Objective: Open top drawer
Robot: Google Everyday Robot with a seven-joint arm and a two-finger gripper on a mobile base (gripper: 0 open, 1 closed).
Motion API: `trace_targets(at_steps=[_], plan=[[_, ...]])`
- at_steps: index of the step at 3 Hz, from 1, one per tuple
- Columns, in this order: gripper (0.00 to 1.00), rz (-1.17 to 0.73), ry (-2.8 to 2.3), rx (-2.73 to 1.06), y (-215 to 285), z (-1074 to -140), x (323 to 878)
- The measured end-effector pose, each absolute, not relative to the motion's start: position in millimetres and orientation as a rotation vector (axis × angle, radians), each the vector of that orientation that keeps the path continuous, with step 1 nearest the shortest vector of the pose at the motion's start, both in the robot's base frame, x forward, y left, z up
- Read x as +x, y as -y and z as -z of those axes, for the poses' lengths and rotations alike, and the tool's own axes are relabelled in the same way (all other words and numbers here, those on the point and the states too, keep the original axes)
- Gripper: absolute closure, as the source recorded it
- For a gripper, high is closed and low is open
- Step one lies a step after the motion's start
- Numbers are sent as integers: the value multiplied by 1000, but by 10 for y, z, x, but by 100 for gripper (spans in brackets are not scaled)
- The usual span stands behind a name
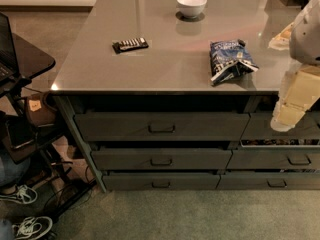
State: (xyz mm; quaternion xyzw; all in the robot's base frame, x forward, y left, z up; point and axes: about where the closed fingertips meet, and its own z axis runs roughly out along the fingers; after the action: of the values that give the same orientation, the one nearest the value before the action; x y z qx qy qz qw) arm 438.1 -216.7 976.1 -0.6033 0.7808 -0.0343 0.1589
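The top drawer (161, 126) is the wide dark-grey front just under the countertop, on the left stack. Its small loop handle (161, 129) sits at the centre. No interior shows, and a dark gap runs above the front. My gripper (283, 120) hangs at the right edge of the view on a cream-white arm (305, 59). It is higher than the countertop, well above the top drawer and well to the right of its handle. It holds nothing that I can see.
Two shorter drawers (161, 159) lie below the top drawer. The right stack (280, 160) shows a strip of contents. On the countertop (90, 69) are a white bowl (191, 5), a dark wrapped snack bar and a blue snack bag (230, 60). A black side table (30, 59), shoes and cables stand at left.
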Motion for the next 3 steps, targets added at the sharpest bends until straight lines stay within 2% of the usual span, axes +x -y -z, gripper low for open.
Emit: trace_targets(at_steps=[2,3], plan=[[0,124,-2220,-1735,2125,-9611,4308],[0,159,-2077,-1768,1730,-9501,3905]])
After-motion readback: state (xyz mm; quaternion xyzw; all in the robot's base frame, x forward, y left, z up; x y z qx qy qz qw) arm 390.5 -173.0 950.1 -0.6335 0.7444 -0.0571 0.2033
